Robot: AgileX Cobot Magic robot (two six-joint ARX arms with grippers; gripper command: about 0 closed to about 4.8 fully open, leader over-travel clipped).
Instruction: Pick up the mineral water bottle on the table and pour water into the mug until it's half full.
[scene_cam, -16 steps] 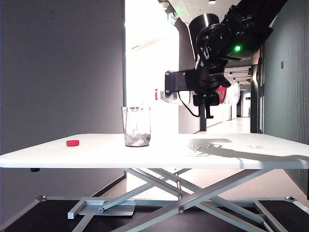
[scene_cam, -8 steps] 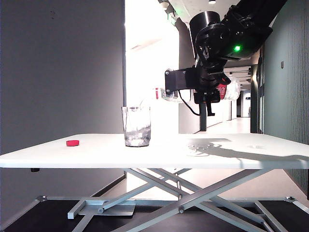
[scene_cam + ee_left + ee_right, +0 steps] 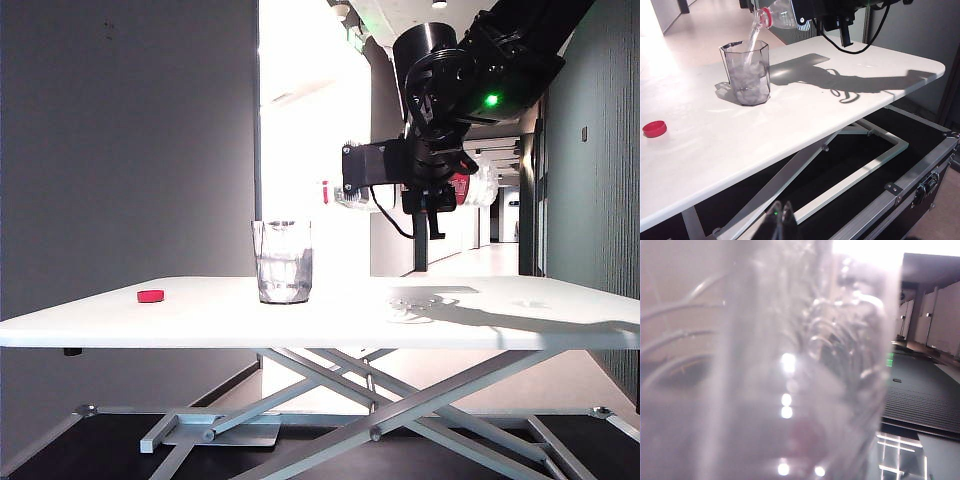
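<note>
Exterior cam is sitting low at table (image 3: 330, 325) edge height, looking level across it. Left wrist cam is looking down from beyond a corner. Both are covering the mug (image 3: 282, 262). Right wrist cam is pressed against the mineral water bottle (image 3: 790, 365).

No legible text, brand, number or sign is found in any view; the red-and-white label on the mineral water bottle (image 3: 458, 189), held in the right gripper (image 3: 428, 190) above the table (image 3: 520, 320), is too blurred to be read
</note>
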